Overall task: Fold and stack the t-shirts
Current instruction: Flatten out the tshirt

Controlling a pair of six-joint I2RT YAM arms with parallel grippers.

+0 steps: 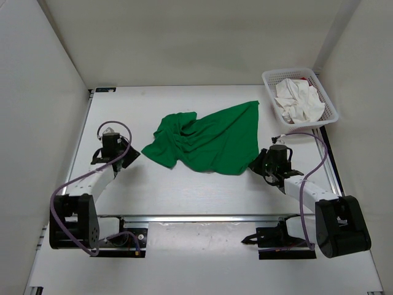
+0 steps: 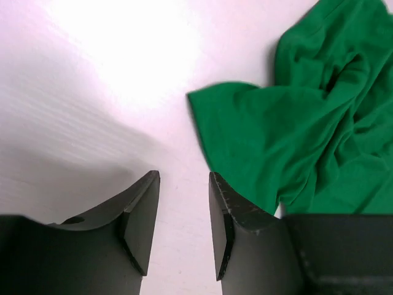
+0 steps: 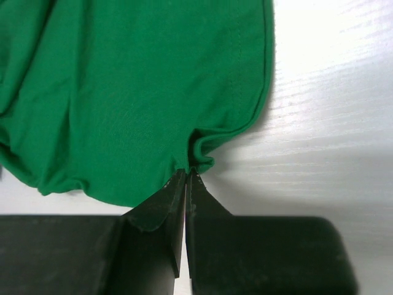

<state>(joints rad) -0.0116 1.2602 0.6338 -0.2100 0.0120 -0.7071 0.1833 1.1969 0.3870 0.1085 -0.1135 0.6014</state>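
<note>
The green t-shirt (image 1: 206, 138) lies crumpled and partly spread in the middle of the table. My right gripper (image 1: 254, 163) is shut on its near right hem, which bunches at the fingertips in the right wrist view (image 3: 186, 172); the green t-shirt (image 3: 123, 92) covers the upper left of that view. My left gripper (image 1: 132, 157) is open and empty just left of the shirt's near left corner, over bare table (image 2: 184, 178), with the green t-shirt (image 2: 295, 135) to its right. The white t-shirt (image 1: 299, 101) lies bunched in the basket, with a trace of red cloth behind it.
A white mesh basket (image 1: 269, 92) stands at the back right corner of the table. White walls enclose the table on the left, back and right. A metal rail (image 1: 202, 216) runs along the near edge between the arm bases.
</note>
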